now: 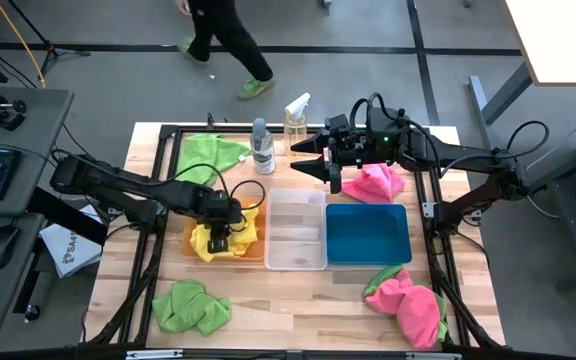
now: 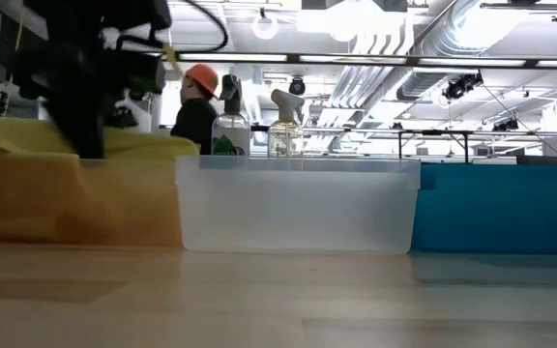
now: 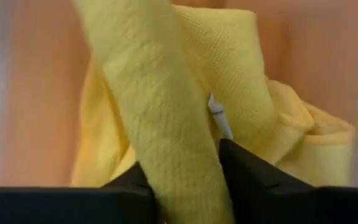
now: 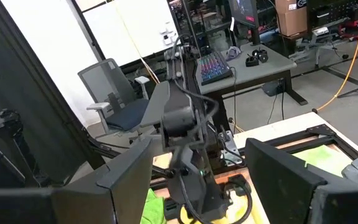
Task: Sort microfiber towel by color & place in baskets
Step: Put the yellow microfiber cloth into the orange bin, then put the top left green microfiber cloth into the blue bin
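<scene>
Wooden table [image 1: 298, 300], fuzzy yellow towel [image 3: 166, 124] pinched by left hand [image 1: 220, 238]

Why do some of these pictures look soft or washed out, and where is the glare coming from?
Low view: ceiling lamps glare white; the near tabletop and clear bin look soft. Left wrist view: the yellow towel sits so close to the left claw that the edges blur. High view: even light, soft shadows.

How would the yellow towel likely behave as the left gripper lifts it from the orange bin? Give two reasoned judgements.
Probably floppy: the yellow towel folds and drapes between the left gripper fingers instead of holding a shape. Likely light and not slippery: a small pinch holds it, and its weave looks fuzzy. It may trail over the orange bin when raised.
</scene>
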You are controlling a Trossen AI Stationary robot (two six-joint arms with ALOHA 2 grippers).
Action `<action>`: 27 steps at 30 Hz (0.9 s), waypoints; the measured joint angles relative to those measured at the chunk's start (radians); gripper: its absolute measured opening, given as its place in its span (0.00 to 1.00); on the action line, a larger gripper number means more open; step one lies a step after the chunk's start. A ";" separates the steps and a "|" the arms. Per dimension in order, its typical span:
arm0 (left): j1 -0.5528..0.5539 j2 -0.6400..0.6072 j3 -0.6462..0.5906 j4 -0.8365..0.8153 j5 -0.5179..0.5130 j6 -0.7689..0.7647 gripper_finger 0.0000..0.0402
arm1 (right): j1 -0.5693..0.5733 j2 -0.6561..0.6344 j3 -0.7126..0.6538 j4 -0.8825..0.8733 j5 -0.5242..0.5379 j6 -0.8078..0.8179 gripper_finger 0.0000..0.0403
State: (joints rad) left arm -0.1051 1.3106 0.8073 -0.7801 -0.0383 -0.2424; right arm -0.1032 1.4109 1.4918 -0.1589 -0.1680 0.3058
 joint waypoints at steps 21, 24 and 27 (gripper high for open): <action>0.476 -0.141 0.128 -0.333 -0.064 -0.009 0.53 | 0.000 0.000 0.000 -0.012 -0.005 0.000 0.62; 0.617 -0.138 0.064 -0.312 -0.091 -0.007 0.53 | 0.000 0.000 0.000 -0.019 -0.005 0.007 0.62; 0.712 -0.099 0.006 -0.272 -0.123 0.032 0.53 | 0.000 0.000 0.000 -0.019 -0.005 0.007 0.62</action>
State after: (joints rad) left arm 0.6066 1.2116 0.8130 -1.0521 -0.1613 -0.2108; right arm -0.1032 1.4109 1.4914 -0.1783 -0.1726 0.3130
